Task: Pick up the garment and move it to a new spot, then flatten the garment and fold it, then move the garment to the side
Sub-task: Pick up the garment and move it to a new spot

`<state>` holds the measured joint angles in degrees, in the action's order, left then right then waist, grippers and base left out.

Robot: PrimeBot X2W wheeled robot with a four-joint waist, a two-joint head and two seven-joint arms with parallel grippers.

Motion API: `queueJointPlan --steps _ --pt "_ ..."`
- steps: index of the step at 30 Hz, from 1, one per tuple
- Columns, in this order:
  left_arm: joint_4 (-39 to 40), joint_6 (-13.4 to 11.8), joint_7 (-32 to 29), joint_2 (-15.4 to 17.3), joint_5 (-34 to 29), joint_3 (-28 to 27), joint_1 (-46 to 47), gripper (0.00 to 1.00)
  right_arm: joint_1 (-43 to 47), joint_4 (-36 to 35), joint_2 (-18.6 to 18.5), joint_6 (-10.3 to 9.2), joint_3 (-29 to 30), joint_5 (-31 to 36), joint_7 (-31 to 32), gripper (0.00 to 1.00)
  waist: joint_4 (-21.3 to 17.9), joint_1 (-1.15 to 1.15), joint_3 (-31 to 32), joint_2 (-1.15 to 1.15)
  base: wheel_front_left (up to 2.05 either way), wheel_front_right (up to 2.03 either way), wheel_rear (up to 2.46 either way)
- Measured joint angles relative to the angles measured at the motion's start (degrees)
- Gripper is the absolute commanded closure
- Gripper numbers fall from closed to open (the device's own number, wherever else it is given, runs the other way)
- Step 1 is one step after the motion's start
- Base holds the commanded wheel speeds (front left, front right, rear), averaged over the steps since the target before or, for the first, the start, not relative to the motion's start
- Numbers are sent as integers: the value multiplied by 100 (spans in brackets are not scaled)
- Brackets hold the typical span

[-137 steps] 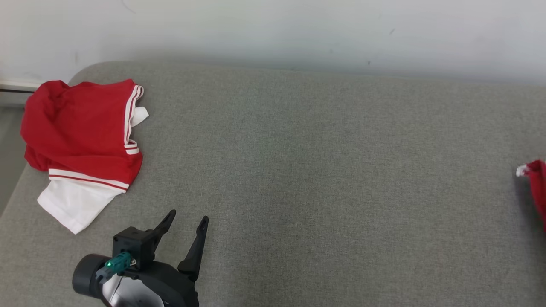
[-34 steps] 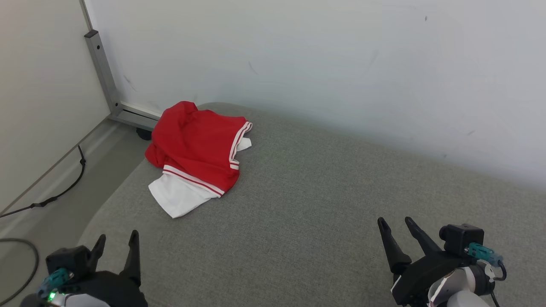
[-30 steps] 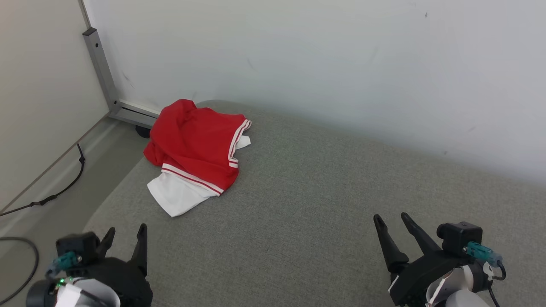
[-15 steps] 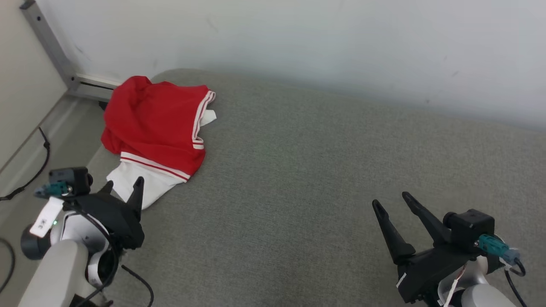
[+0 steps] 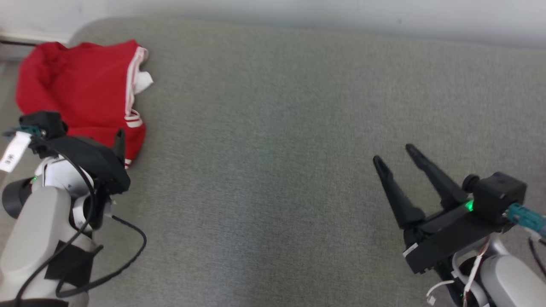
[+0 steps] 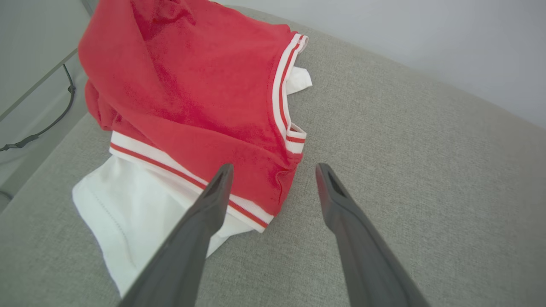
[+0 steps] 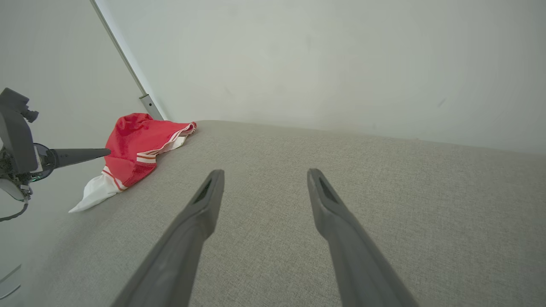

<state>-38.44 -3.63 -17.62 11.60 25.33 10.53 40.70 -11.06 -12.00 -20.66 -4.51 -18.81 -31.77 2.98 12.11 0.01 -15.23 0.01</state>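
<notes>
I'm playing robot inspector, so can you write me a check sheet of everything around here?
Surface: grey cloth cushion, wide and flat.
Job's things: red and white garment, crumpled at the far left corner, not held.
Clutter: nothing seen.
End effectors: left end effector open, poised at the garment's near corner; right end effector open, over bare cushion.
Cables: black cable loops beside the left arm.
Surroundings: pale wall behind, metal post in the corner.

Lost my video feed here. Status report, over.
Left gripper open, poised over crumpled red-and-white knit garment, at its striped hem, not gripping. Right gripper open, above grey fabric cushion. Nothing blocking the garment.
</notes>
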Motion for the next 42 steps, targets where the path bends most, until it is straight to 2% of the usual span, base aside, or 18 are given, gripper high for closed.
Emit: queueJointPlan --steps 8,13,15,16,21,27,31,37,40,42 --pt "-299 -158 -154 14 -33 -89 581 0 -291 -482 -208 5 216 -14 158 0 -217 0 -728 0 0 0 0" --pt "-563 -232 -159 10 -71 -144 909 0 -562 -474 -247 3 308 -14 165 0 -272 0 -1063 0 0 0 0" --pt "-713 -243 -156 19 -100 -188 968 94 -654 -437 -246 4 305 -14 204 0 -292 0 -1189 1 0 0 0" --pt "-761 -247 -137 38 -179 -192 988 100 -691 -410 -245 4 303 -14 208 0 -304 0 -1238 1 0 0 0" --pt "-978 -296 69 59 -265 -230 1135 100 -723 -209 -242 5 360 -16 193 0 -356 0 -1251 1 0 0 0" --pt "-1079 -286 372 -223 -314 -78 1318 100 -717 196 -153 7 411 -87 43 0 -331 -1 -961 0 0 0 0" --pt "-881 -55 563 -470 -376 187 1484 100 -718 350 -57 48 444 -197 -101 0 -302 -2 -677 -1 0 0 0" --pt "-405 526 725 -1034 -437 765 1597 100 -719 644 127 49 537 -280 -343 0 -283 -2 -204 -1 0 0 0" --pt "-220 823 721 -1106 -437 1081 1583 100 -720 792 250 58 525 -338 -461 0 -303 -2 40 -1 0 0 0" --pt "-96 922 713 -1089 -433 1274 1518 100 -719 898 343 100 450 -349 -510 0 -335 -2 201 -1 0 0 0"
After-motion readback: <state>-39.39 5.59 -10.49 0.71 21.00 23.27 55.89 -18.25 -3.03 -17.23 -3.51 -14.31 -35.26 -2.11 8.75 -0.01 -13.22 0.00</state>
